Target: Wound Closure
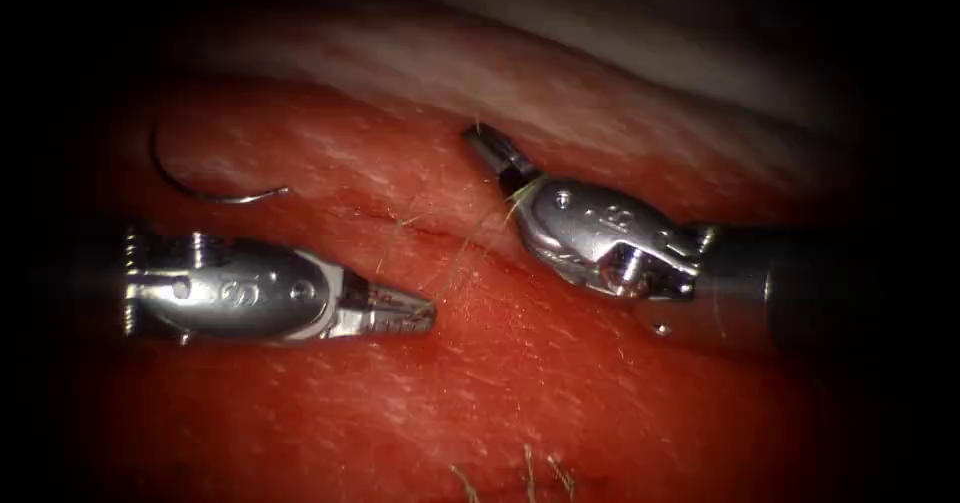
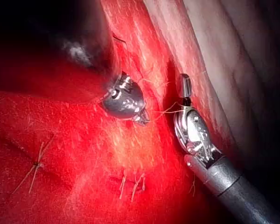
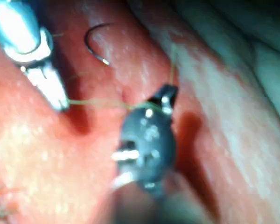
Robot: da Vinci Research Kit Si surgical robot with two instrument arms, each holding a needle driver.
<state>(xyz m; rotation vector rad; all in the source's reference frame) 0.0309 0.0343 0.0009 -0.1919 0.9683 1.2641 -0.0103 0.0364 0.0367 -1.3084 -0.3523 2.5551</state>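
The curved needle (image 1: 205,191) lies free on the tissue (image 1: 560,393), left of the cut (image 1: 405,225); neither tool holds it and it is not in the tissue. It also shows in the right wrist view as needle (image 3: 94,46). My left tool (image 1: 428,313) has its jaws shut on the thread (image 1: 470,248) at their tip. The thread runs up to my right tool (image 1: 480,141) and crosses the base of its jaws. The right jaws are shut, and a short strand of thread (image 3: 171,70) rises from their tip. The two tools stand apart over the cut.
Cut thread ends (image 1: 525,473) of earlier stitches stick up near the front edge, and stitches (image 2: 130,184) show in the left wrist view. Pale tissue wall (image 1: 600,73) rises behind the right tool. The tissue's surface is red.
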